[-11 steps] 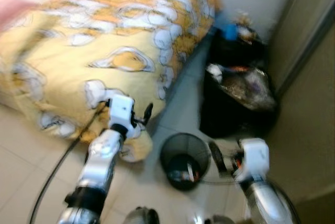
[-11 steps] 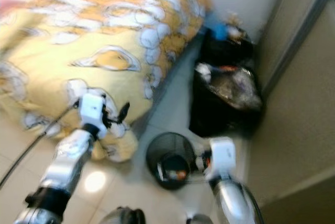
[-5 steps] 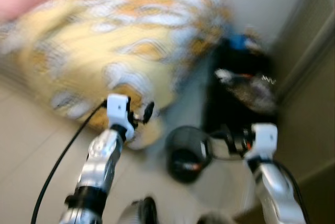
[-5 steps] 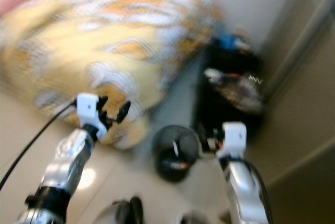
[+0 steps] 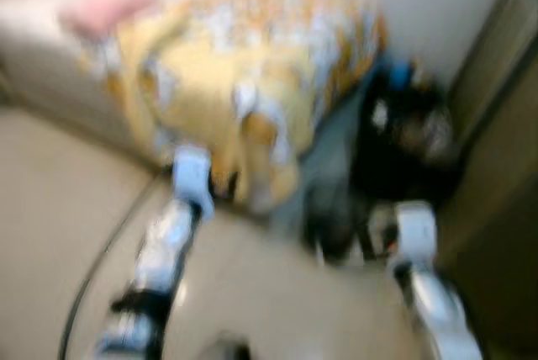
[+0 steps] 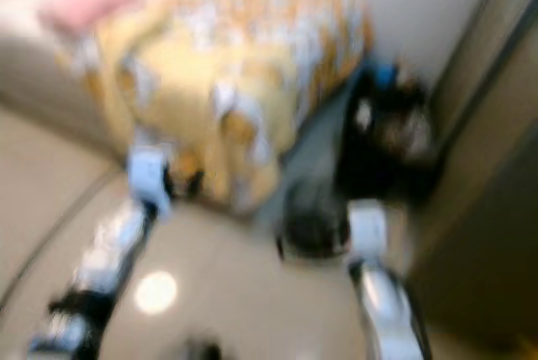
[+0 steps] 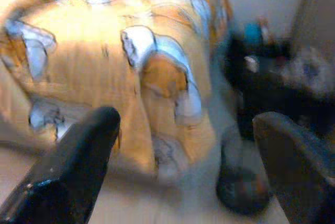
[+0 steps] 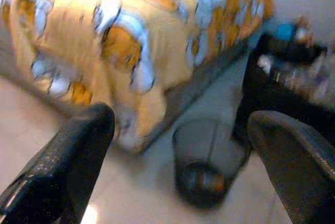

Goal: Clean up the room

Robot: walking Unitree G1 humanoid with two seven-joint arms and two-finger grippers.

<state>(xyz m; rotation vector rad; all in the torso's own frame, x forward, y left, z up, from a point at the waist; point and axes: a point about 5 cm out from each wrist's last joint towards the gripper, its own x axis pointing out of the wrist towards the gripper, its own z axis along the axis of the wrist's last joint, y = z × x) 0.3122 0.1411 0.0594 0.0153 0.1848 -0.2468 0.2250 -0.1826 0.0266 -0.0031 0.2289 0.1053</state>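
Blurred bedroom corner. A yellow patterned quilt (image 8: 131,30) drapes over the bed edge onto bare pale floor (image 5: 50,200). Beside it stands a black mesh wastebasket (image 8: 207,153) (contents unclear), full black trash bags (image 5: 408,145) behind. Left gripper (image 7: 183,145) and right gripper (image 8: 180,145) hover, fingers spread, empty.

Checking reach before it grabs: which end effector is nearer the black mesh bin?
Right. The right end effector sits beside the black mesh bin; the left end effector is over by the yellow blanket.
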